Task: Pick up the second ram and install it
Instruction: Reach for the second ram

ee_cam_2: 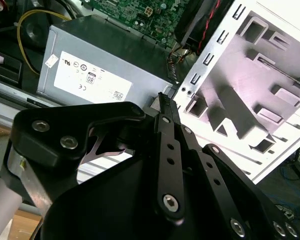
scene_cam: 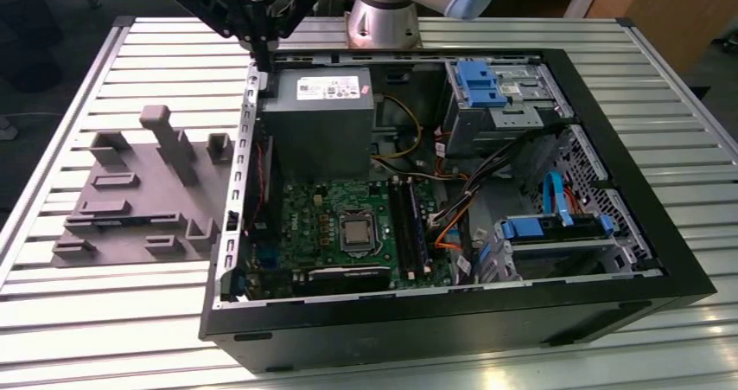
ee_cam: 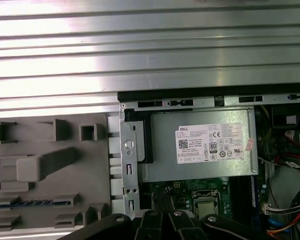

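The second ram (ee_cam: 32, 203) is a thin dark blue strip lying in a slot of the grey fixture tray (ee_cam: 50, 165), and it also shows in the exterior view (scene_cam: 119, 223). My gripper (scene_cam: 263, 64) hangs above the far corner of the open computer case (scene_cam: 461, 321), on the exterior view's left, beside the grey power supply (scene_cam: 317, 118). Its fingers are shut together with nothing between them, as both wrist views show (ee_cam_2: 163, 98) (ee_cam: 162, 216). The ram is well apart from the gripper. The black motherboard slots (scene_cam: 406, 226) run beside the processor socket.
The fixture tray (scene_cam: 127, 191) has raised blocks and a tall post (scene_cam: 162, 135) and sits on the slatted metal table (scene_cam: 116, 61) at the exterior view's left of the case. Inside the case are cables, blue drive brackets (scene_cam: 479, 83) and the green motherboard (scene_cam: 334, 213).
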You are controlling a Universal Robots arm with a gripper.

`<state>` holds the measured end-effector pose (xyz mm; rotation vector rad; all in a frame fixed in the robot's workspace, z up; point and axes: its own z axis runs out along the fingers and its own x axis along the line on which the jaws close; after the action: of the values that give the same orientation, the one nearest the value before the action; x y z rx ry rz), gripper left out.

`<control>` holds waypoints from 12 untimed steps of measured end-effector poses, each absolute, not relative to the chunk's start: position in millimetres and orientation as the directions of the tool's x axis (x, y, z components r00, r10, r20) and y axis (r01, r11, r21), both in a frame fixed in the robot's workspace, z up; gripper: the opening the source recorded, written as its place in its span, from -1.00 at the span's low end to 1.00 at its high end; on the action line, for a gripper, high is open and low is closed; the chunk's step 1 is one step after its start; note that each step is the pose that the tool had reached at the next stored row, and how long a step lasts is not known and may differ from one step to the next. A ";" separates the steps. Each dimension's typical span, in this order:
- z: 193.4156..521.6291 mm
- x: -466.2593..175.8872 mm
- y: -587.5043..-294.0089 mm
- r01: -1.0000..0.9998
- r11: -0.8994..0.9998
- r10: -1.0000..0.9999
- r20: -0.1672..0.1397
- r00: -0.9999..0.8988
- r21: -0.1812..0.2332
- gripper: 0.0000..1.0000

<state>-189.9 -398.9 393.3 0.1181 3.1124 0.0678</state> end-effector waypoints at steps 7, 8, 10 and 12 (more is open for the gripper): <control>393.3 -202.1 -398.9 0.075 0.996 0.076 -0.024 -0.997 0.044 -0.79; 393.3 -203.7 -398.9 0.075 0.996 0.076 -0.024 -0.997 0.044 -0.79; 393.3 -206.9 -398.9 0.075 0.996 0.076 -0.024 -0.997 0.044 -0.79; 393.3 -210.0 -398.9 0.075 0.996 0.076 -0.024 -0.997 0.044 -0.79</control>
<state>-210.0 -398.9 393.3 0.1181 3.1125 0.0676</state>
